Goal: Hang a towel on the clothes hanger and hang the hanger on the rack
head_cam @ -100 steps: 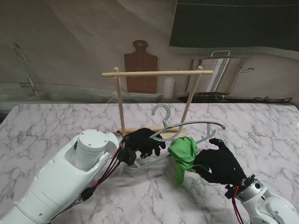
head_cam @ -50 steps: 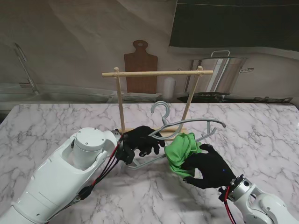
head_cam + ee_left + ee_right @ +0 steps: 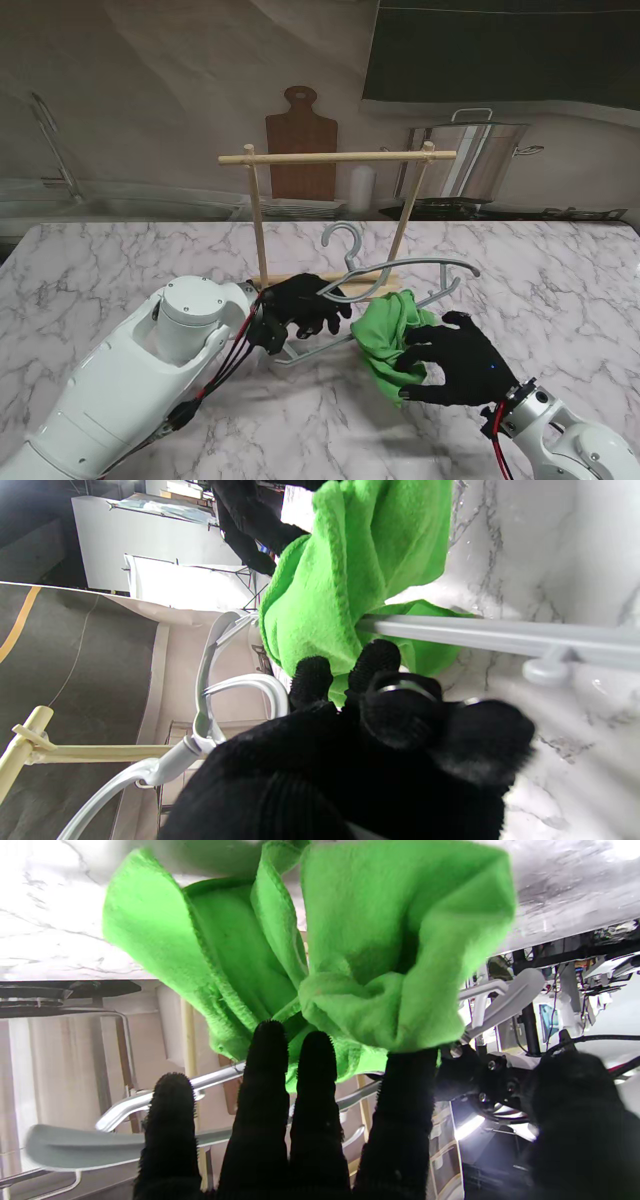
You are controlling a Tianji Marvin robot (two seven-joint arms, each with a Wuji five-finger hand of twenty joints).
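Towel: green towel (image 3: 392, 331) bunched over the lower bar of the hanger, lifted off the marble table (image 3: 120, 262), at about 5 o'clock from the rack base; in the left wrist view (image 3: 350, 575) the bar passes through its folds; in the right wrist view (image 3: 325, 945) it fills the upper frame.
Hanger: grey plastic hanger (image 3: 420, 268), tilted, hook (image 3: 345, 238) pointing toward 12 o'clock and sitting in front of the rack, not on the rail; lower bar also visible in the left wrist view (image 3: 500, 636).
Left hand: black-gloved left hand (image 3: 305, 305) closed around the hanger near the hook neck, at 9 o'clock from the towel; in the left wrist view (image 3: 380, 740) the fingers curl over the grey frame.
Right hand: black-gloved right hand (image 3: 462, 358) at 4 o'clock from the towel, thumb and fingers spread against the bunched cloth; in the right wrist view (image 3: 300, 1120) 4 fingertips touch the green fabric.
Rack: wooden rack (image 3: 335, 157) with 2 uprights and 1 top rail, at 12 o'clock from both hands; rail bare.
Background: cutting board (image 3: 301, 150) and steel pot (image 3: 470, 155) at 12 o'clock beyond the rack.
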